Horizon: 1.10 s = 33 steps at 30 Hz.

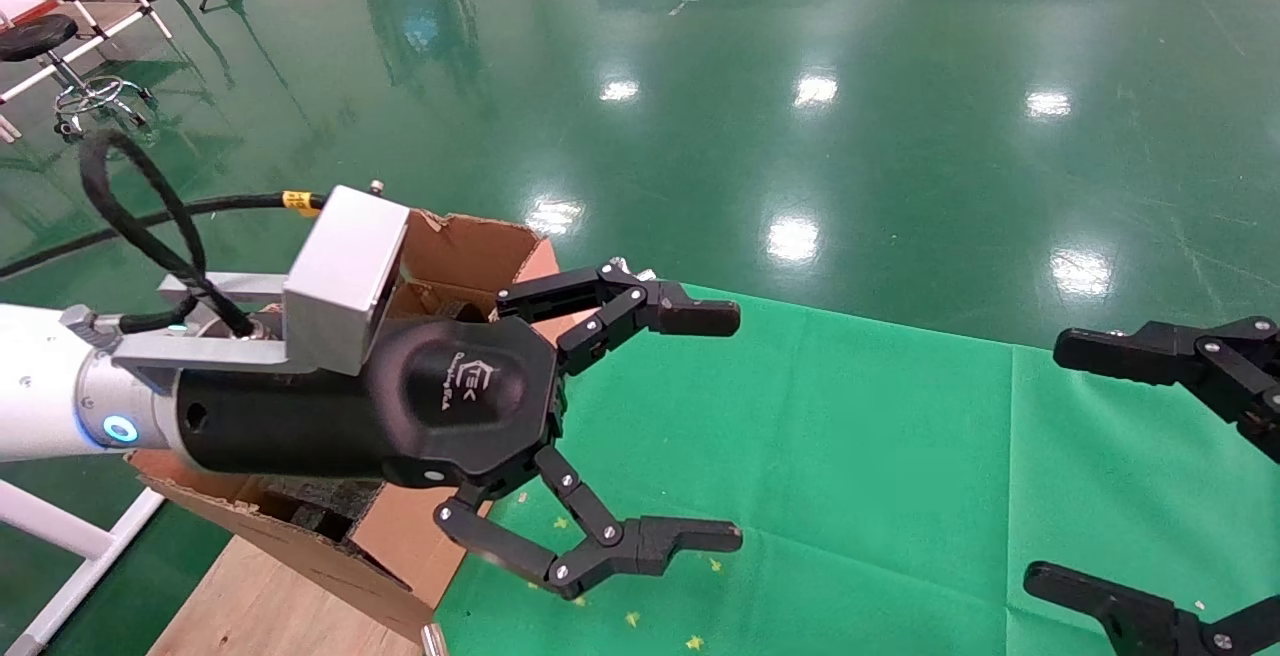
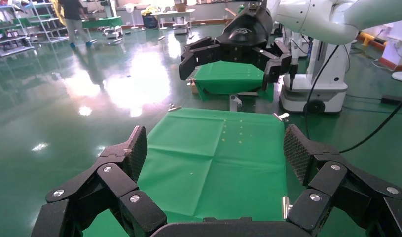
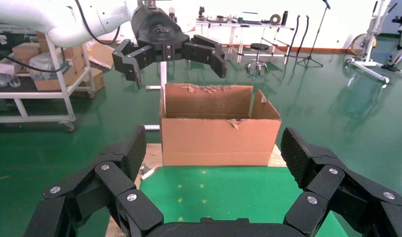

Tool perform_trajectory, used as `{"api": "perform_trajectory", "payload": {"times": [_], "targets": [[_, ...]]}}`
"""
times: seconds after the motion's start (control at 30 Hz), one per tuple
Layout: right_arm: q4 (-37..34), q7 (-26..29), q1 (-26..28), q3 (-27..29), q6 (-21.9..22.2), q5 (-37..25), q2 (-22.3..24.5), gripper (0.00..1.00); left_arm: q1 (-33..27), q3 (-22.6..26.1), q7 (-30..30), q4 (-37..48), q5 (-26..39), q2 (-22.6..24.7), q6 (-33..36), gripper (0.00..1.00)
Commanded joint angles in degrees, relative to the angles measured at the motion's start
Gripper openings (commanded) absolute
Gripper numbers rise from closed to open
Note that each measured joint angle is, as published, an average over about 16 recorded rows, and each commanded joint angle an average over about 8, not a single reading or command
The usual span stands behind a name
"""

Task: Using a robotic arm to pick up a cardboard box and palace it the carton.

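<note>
The large brown carton [image 1: 470, 246] with a ragged torn rim stands on a wooden board at the left end of the green-covered table [image 1: 850, 456]; dark foam shows inside it. It also shows in the right wrist view [image 3: 213, 138]. My left gripper [image 1: 730, 426], on the white arm with the blue ring light, hovers open and empty over the carton's near side, fingers pointing out over the green cloth. It shows open in its own view [image 2: 216, 148] and in the right wrist view [image 3: 176, 69]. My right gripper [image 1: 1050, 461] is open and empty at the table's right. The small taped cardboard box is out of view.
The wooden board [image 1: 260, 606] juts out under the carton at the table's left end. A black stool [image 1: 40, 36] and white frames stand far left on the green floor. A white robot base [image 2: 312, 84] and shelving with boxes [image 3: 41, 74] stand beyond the table.
</note>
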Motion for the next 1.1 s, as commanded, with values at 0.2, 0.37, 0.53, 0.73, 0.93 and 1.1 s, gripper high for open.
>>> {"api": "perform_trajectory", "payload": {"times": [0.2,0.37,0.53,0.73,0.93,1.1], "targets": [[0.0,0.0,0.0,0.0,0.0,0.0,0.0,1.0,-0.5,0.3,-0.1,0.5,0.6,0.1,0.0,1.0],[0.0,0.0,0.0,0.0,0.0,0.0,0.0,1.0,-0.7,0.4,-0.2,0.7,0.8,0.1,0.0,1.0],[0.0,0.0,0.0,0.0,0.0,0.0,0.0,1.0,-0.8,0.5,-0.2,0.8,0.9,0.2,0.0,1.0],[0.0,0.0,0.0,0.0,0.0,0.0,0.0,1.0,-0.9,0.6,-0.2,0.9,1.1,0.2,0.0,1.0],[0.0,0.0,0.0,0.0,0.0,0.0,0.0,1.0,-1.0,0.6,-0.3,0.9,1.1,0.2,0.0,1.0],[0.0,0.0,0.0,0.0,0.0,0.0,0.0,1.0,-1.0,0.6,-0.3,1.0,1.2,0.2,0.0,1.0]]}}
